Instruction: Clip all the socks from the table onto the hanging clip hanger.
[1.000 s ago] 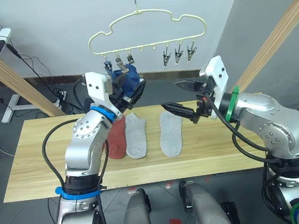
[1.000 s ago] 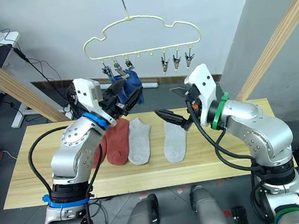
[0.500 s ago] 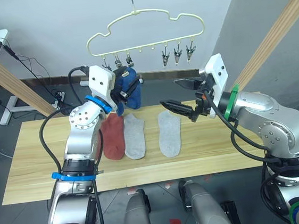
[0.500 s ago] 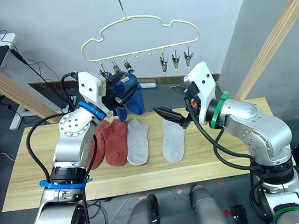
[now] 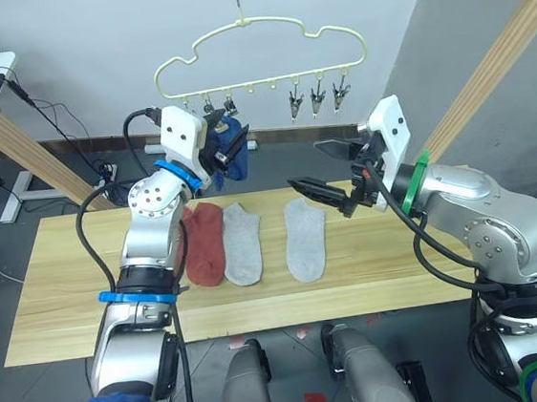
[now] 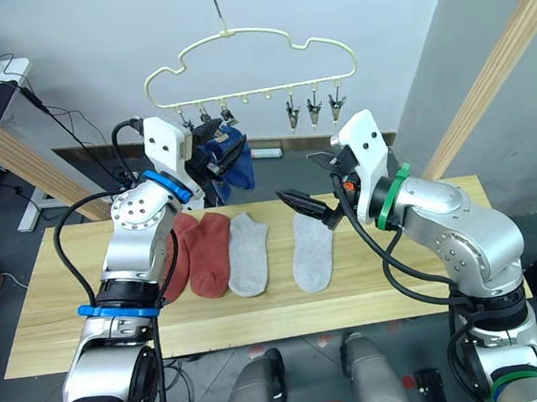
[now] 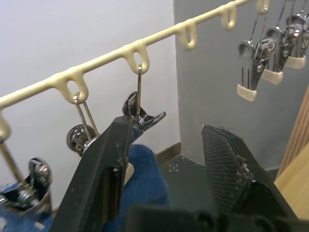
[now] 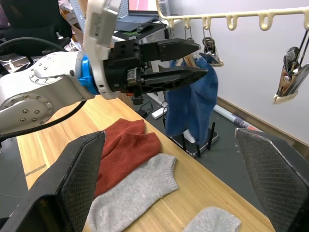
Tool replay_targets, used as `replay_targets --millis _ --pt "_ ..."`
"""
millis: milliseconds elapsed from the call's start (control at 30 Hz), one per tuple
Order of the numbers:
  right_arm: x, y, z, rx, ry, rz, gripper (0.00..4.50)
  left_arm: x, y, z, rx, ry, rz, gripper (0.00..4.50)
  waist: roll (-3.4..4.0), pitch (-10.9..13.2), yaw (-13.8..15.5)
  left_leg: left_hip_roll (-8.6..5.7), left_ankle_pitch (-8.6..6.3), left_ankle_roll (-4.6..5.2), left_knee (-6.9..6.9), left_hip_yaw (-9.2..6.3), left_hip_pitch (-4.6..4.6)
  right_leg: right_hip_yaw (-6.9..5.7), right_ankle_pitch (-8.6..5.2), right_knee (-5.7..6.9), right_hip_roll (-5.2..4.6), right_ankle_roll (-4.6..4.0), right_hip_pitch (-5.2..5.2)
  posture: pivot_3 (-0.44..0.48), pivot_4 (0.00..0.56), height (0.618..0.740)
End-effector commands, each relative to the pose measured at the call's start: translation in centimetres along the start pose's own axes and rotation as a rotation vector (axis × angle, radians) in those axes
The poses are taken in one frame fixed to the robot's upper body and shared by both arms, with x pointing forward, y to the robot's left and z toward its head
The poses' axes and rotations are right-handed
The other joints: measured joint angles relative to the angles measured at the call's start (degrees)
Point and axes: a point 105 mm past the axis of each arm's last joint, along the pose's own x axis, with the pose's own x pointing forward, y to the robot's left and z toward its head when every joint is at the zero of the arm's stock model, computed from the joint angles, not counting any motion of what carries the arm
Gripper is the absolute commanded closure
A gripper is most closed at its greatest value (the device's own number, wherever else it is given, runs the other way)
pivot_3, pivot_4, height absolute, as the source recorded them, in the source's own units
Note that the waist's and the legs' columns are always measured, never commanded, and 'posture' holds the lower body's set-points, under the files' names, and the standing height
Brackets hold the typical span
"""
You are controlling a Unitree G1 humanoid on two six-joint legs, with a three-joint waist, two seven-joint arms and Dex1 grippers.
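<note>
Clip hanger [image 5: 258,53] hangs above the table's [image 5: 86,297] far edge, six metal clips on it: three at the left end, three at the right. Two blue socks [image 5: 229,152] dangle from the left clips. Left tool [image 5: 227,144] is up at those clips, fingers parted w/ blue fabric beside one finger; can't tell if it grips any. Right tool [image 5: 325,170] sits over the far edge nr the table's middle, wide open, holding nothing. On the table, four socks in a row: two rust-red [image 6: 207,255] overlapping, then one light grey [image 5: 243,244] touching them, another grey [image 5: 303,240] apart, toward the right.
</note>
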Motion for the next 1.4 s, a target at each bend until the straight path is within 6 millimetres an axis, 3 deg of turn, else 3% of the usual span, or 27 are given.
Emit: replay_targets --millis 33,200,300,500,933,1100,1400 --pt "-0.2 0.2 1.4 -0.030 -0.052 0.006 0.00 0.5 0.7 0.9 -0.010 -0.032 0.040 2.04 0.00 0.0 0.0 0.00 0.00 0.00 0.00 0.00 0.00 0.01 0.00 -0.01 0.00 0.00 0.00 -0.124 0.316 0.740" --pt "-0.2 0.1 1.3 -0.029 -0.053 -0.005 0.00 0.7 0.3 0.9 -0.053 -0.042 0.003 2.04 0.00 0.0 -0.3 0.03 0.00 0.00 -0.01 0.01 -0.01 0.01 0.00 0.00 0.02 0.00 -0.02 -0.129 0.314 0.740" --pt "-0.3 -0.2 1.2 -0.026 -0.052 -0.015 0.00 0.6 -1.6 1.7 -0.041 -0.086 -0.118 2.04 0.00 0.0 -0.3 0.02 0.00 0.00 -0.01 0.00 -0.01 0.00 0.00 0.01 0.02 0.00 -0.02 -0.126 0.315 0.740" --pt "-0.2 -0.3 1.1 -0.026 -0.052 -0.020 0.00 -0.3 -1.8 1.8 -0.036 -0.090 -0.115 2.04 0.00 0.0 -0.3 0.03 0.00 0.00 -0.01 0.00 0.00 0.01 0.00 0.01 0.02 0.00 -0.01 -0.119 0.313 0.740" --pt "-0.2 -0.5 1.1 -0.028 -0.053 -0.029 0.00 -2.8 -1.7 2.4 -0.055 -0.103 0.062 2.04 0.00 0.0 -0.3 0.02 0.00 0.00 0.05 -0.01 0.00 0.02 0.00 0.06 0.01 0.00 0.00 -0.113 0.311 0.740" --pt "-0.1 -0.3 1.3 -0.031 -0.056 -0.016 0.00 -2.8 -1.8 1.6 -0.073 -0.079 0.078 2.04 0.00 0.0 -0.2 0.02 0.00 0.00 0.07 0.00 0.01 0.02 0.00 0.08 0.01 0.00 0.00 -0.112 0.310 0.740" --pt "0.0 0.2 2.2 -0.045 -0.069 0.021 0.00 -2.1 0.2 0.7 -0.201 -0.073 0.193 2.04 0.00 0.0 -0.2 0.02 0.00 0.00 0.11 -0.01 0.00 0.01 0.00 0.09 0.02 0.00 0.01 -0.125 0.308 0.740"
